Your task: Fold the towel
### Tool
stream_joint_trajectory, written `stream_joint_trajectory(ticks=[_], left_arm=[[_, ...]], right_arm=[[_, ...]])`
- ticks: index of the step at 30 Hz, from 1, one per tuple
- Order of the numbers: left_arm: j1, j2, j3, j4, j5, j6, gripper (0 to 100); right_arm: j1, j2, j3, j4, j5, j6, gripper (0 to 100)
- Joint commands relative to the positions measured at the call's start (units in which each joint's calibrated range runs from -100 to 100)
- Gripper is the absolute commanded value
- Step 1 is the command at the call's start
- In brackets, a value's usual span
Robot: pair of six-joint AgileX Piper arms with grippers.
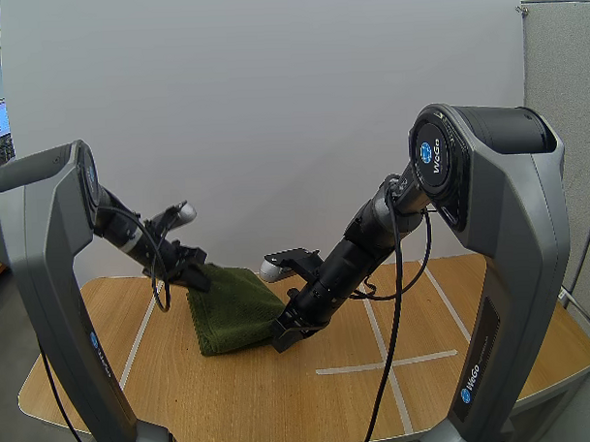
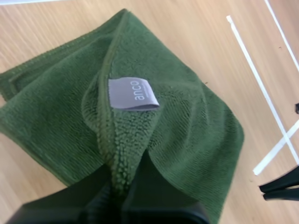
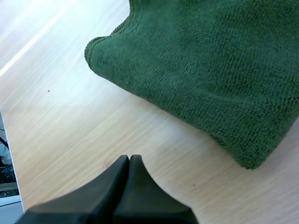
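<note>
Item 1, left pincer (image 2: 122,189): one. Its black fingers are clamped on a raised ridge of cloth, which stands up between the tips. In the high view this pincer (image 1: 193,271) sits at the cloth's far left corner. Judged purpose: the pinch gathers an edge so that it can be lifted and carried over for another fold.

Item 2, towel (image 2: 187,121): one, dark green, thick pile. It spreads out below and ahead of the left pincer, flat on the wood except for the pinched ridge. Doubled edges beside that pincer, and a plump rounded edge (image 3: 210,60) ahead of the right pincer, suggest it is already folded at least once. The high view shows the towel (image 1: 235,306) between the two pincers.

Item 3, label (image 2: 133,93): one, grey, sewn on the ridge just ahead of the left pincer's tips.

Item 4, right pincer (image 3: 129,159): one. Its fingers lie together as a single dark wedge, holding nothing. It hangs low over bare wood, the towel's edge near but apart from the tips. The high view puts it (image 1: 284,336) just beside the towel's near right corner. Judged purpose: it waits clear of the cloth, within reach of that corner.

Item 5, table (image 1: 282,401): one, light wood, beneath both pincers.

Item 6, tape lines (image 1: 387,361): white, four strips counted in the high view. Two of them cross (image 2: 275,149) beyond the towel from the left pincer.
</note>
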Motion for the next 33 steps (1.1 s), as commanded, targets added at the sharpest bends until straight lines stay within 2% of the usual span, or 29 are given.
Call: stream_joint_trajectory(ticks=[1, 5, 13, 15, 19, 26, 33], left_arm=[[-0.26, 4.06, -4.65, -1.16, 0.33, 1.2, 0], [-0.26, 4.06, -8.01, -1.16, 0.33, 0.74, 0], [-0.26, 4.9, -9.47, -1.16, 0.33, 0.74, 0], [-0.26, 5.99, -9.47, -1.06, 0.33, 0.74, 0], [-0.26, 8.25, -9.47, -1.06, 0.33, 0.74, 0], [-0.26, 8.91, -9.57, -1.06, 0.33, 1.2, 0], [-0.26, 9.49, -9.57, 0.64, 0.33, 1.2, 0]], right_arm=[[-0.27, -0.4, -0.18, 2.11, 0.01, 0.12, 0], [-0.27, -0.4, -2.18, 3.98, -3.35, -0.24, 0], [-0.27, -0.4, -12.76, 5.03, -4.9, 1.31, 0], [-0.08, -0.4, -13.22, 5.44, -6.04, 1.31, 0], [1.59, 0.54, -13.22, 4.63, -15.85, 1.31, 0], [4.61, 7.43, -13.22, 4.5, -29.53, 0.61, 0], [4.68, 12.56, -13.22, 4.48, -31.1, 0.51, 0]])
